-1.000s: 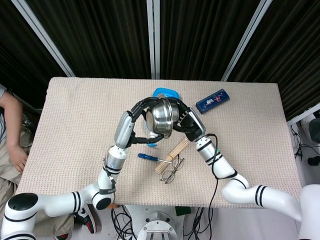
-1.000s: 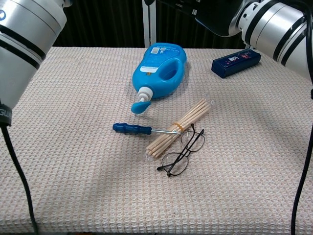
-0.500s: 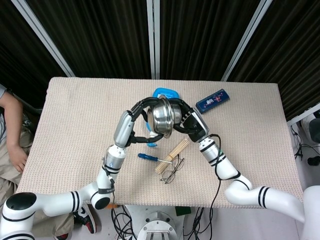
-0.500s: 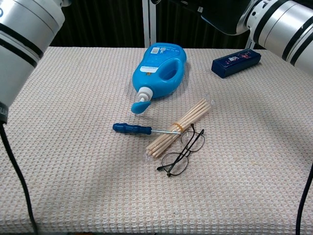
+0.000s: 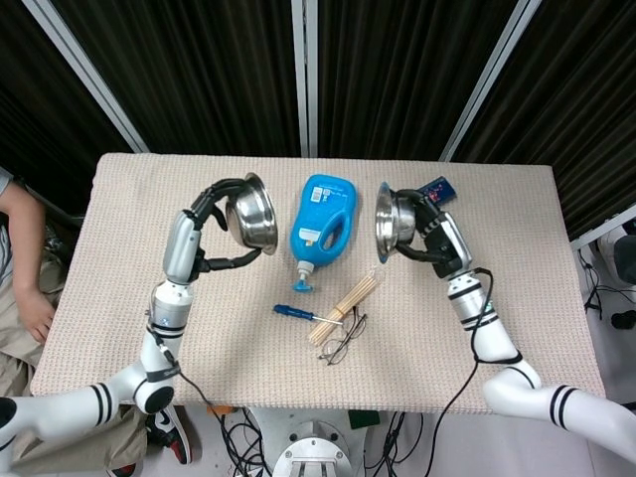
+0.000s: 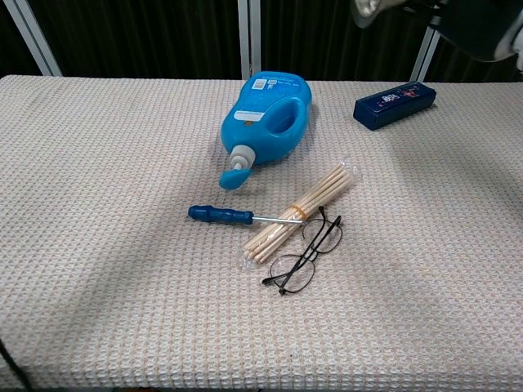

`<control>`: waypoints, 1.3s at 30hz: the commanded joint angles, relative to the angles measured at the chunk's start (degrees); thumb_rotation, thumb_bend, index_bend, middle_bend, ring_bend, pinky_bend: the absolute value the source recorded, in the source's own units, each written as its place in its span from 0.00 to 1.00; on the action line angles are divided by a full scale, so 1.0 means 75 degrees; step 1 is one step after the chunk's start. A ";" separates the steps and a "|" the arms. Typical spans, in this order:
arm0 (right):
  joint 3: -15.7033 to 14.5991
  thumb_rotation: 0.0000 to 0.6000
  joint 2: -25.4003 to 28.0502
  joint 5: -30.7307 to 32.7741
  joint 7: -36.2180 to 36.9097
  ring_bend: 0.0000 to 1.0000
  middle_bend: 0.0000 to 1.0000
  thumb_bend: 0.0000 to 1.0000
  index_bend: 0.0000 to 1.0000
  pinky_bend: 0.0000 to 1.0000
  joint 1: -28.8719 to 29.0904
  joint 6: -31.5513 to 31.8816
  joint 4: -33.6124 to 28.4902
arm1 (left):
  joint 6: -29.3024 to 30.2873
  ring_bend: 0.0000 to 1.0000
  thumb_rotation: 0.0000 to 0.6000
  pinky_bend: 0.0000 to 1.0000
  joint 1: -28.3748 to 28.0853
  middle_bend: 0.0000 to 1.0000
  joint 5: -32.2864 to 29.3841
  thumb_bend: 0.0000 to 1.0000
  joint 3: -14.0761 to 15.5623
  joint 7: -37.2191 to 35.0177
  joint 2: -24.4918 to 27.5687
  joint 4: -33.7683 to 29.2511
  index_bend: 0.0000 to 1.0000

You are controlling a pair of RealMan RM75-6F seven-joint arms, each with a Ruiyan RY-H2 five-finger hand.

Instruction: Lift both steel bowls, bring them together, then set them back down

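In the head view my left hand (image 5: 221, 231) grips a steel bowl (image 5: 252, 213) by its rim, raised above the left half of the table and tipped on its side. My right hand (image 5: 429, 236) grips the other steel bowl (image 5: 386, 222), also tilted on edge, above the right half. The two bowls are well apart, with the blue bottle between them. In the chest view only a sliver of the right bowl (image 6: 369, 10) and the right hand (image 6: 478, 23) shows at the top edge.
A blue detergent bottle (image 5: 322, 226) lies at the table's middle. In front of it lie a blue-handled screwdriver (image 5: 298, 312), a bundle of wooden sticks (image 5: 348, 308) and a pair of glasses (image 5: 343, 341). A dark blue box (image 6: 395, 104) sits at the back right.
Both hands have swung outward, carrying the bowls apart from where they met above the bottle. The left bowl went left, the right bowl went right.
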 commanded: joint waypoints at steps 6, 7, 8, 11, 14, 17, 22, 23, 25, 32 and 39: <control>-0.1634 1.00 0.1918 0.0278 -0.6757 0.38 0.53 0.30 0.70 0.21 -0.1723 0.0787 -0.0733 | -0.4207 0.53 1.00 0.66 -0.0083 0.69 -0.1890 0.18 0.1606 0.3527 0.2692 -0.0896 0.67; -0.1774 1.00 0.2022 0.0302 -0.7099 0.38 0.53 0.30 0.70 0.21 -0.1785 0.0691 -0.0874 | -0.4408 0.53 1.00 0.66 -0.0137 0.69 -0.2140 0.18 0.1628 0.3731 0.2728 -0.0961 0.68; -0.1903 1.00 0.2123 0.0326 -0.7435 0.38 0.53 0.30 0.70 0.21 -0.1827 0.0577 -0.0997 | -0.4607 0.54 1.00 0.66 -0.0198 0.69 -0.2382 0.18 0.1652 0.3914 0.2758 -0.1004 0.68; -0.2117 1.00 0.2277 0.0476 -0.8262 0.38 0.53 0.30 0.70 0.21 -0.1898 0.0297 -0.1272 | -0.5211 0.54 1.00 0.67 -0.0434 0.69 -0.3064 0.18 0.1766 0.4444 0.2841 -0.1031 0.68; -0.2077 1.00 0.2196 0.0636 -0.8291 0.38 0.51 0.30 0.68 0.20 -0.1896 0.0059 -0.1289 | -0.5402 0.53 1.00 0.66 -0.0572 0.67 -0.3498 0.17 0.1872 0.4877 0.2774 -0.0906 0.62; -0.2079 1.00 0.2130 0.0600 -0.8316 0.29 0.39 0.23 0.52 0.14 -0.1848 -0.0170 -0.1245 | -0.5577 0.46 1.00 0.62 -0.0599 0.45 -0.3757 0.15 0.1896 0.4798 0.2775 -0.0988 0.21; -0.1961 1.00 0.2251 0.1027 -0.8995 0.00 0.00 0.00 0.00 0.00 -0.1798 -0.0408 -0.1499 | -0.5254 0.08 1.00 0.52 -0.0360 0.00 -0.3438 0.05 0.1781 0.4172 0.2789 -0.1217 0.00; -0.1906 1.00 0.2233 0.1086 -0.9052 0.00 0.00 0.00 0.00 0.00 -0.1831 -0.0328 -0.1569 | -0.5193 0.04 1.00 0.51 -0.0346 0.00 -0.3407 0.04 0.1776 0.4182 0.2822 -0.1244 0.00; -0.1820 1.00 0.2201 0.1176 -0.9222 0.00 0.00 0.00 0.00 0.00 -0.1905 -0.0161 -0.1643 | -0.4939 0.00 1.00 0.47 -0.0296 0.00 -0.3323 0.03 0.1774 0.4316 0.2856 -0.1313 0.00; -0.1785 1.00 0.2284 0.1086 -0.9307 0.00 0.00 0.00 0.00 0.00 -0.2163 0.0142 -0.1940 | -0.4141 0.00 1.00 0.29 0.0028 0.00 -0.2932 0.01 0.1853 0.4498 0.3082 -0.1834 0.00; -0.1977 1.00 0.2077 0.0415 -0.9404 0.00 0.00 0.00 0.00 0.00 -0.3034 0.1630 -0.1999 | -0.1817 0.00 0.87 0.09 0.1260 0.00 -0.1660 0.00 0.2278 0.4580 0.2926 -0.2086 0.00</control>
